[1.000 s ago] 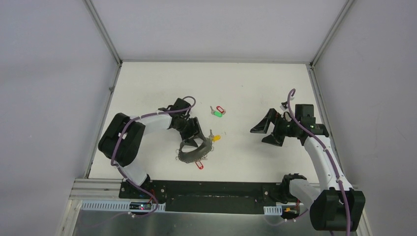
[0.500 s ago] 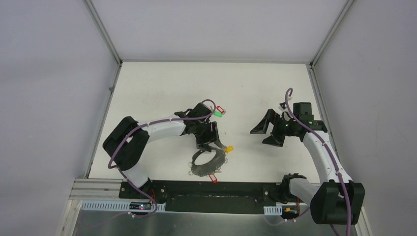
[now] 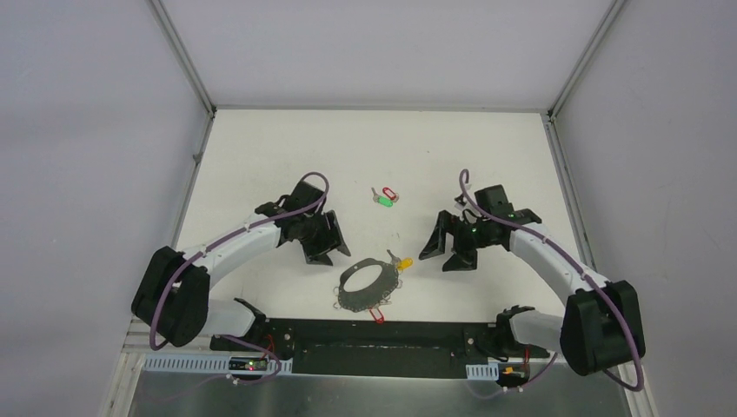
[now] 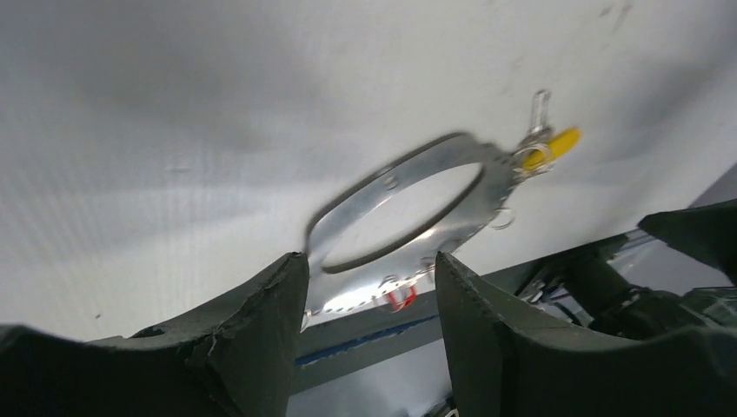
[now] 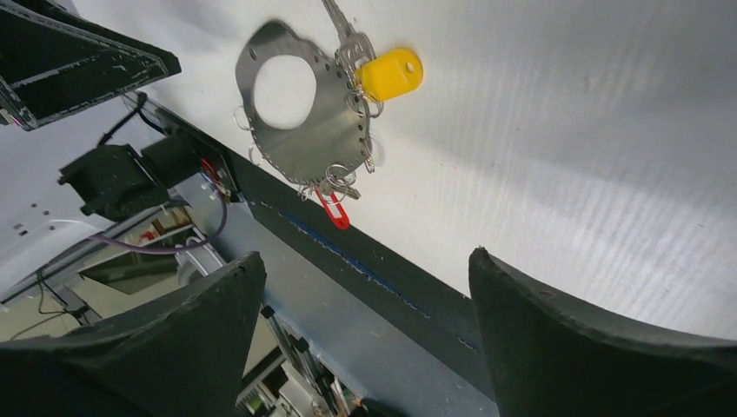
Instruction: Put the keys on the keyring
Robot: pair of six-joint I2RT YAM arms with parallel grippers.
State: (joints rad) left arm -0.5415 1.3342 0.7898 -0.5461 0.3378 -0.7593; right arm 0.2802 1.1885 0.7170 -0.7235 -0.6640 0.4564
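Note:
The keyring (image 3: 355,292) is a flat grey metal hoop lying on the white table near the front edge. A yellow-tagged key (image 3: 404,261) hangs at its right rim and a red-tagged key (image 3: 376,315) at its near rim. Two loose keys with green and red tags (image 3: 385,197) lie farther back. My left gripper (image 3: 326,252) is open and empty, up and left of the hoop. The left wrist view shows the keyring (image 4: 382,178) beyond the left gripper (image 4: 369,265). My right gripper (image 3: 445,254) stands open to the hoop's right. The right wrist view has the keyring (image 5: 317,130) and yellow tag (image 5: 391,72) ahead of the right gripper (image 5: 365,254).
A black rail (image 3: 374,334) runs along the table's front edge just below the hoop. Grey walls enclose the table on the left, the back and the right.
The left gripper dragged the hoop right and toward the front, let it go and drew back to the left. The right arm swung left toward the hoop.

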